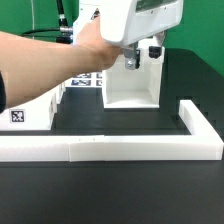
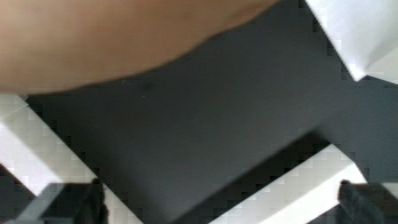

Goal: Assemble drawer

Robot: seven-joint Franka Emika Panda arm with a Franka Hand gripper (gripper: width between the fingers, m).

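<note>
The drawer's large white housing (image 1: 133, 86) stands open-fronted at the middle of the black table. A smaller white tray (image 1: 30, 108) with a square tag stands at the exterior view's left. My gripper (image 1: 138, 58) hangs in front of the housing, and a person's hand (image 1: 95, 42) holds my wrist. In the wrist view my fingertips (image 2: 80, 205) stand wide apart, so the gripper (image 2: 222, 212) is open and empty. A white wall edge (image 2: 267, 168) runs slantwise below them. The blurred hand (image 2: 107, 40) covers much of that view.
The long low white L-shaped border bar (image 1: 120, 146) runs along the front and up the exterior view's right. The marker board (image 1: 88, 80) lies behind the arm, between tray and housing. The person's forearm (image 1: 35, 65) crosses the left of the scene.
</note>
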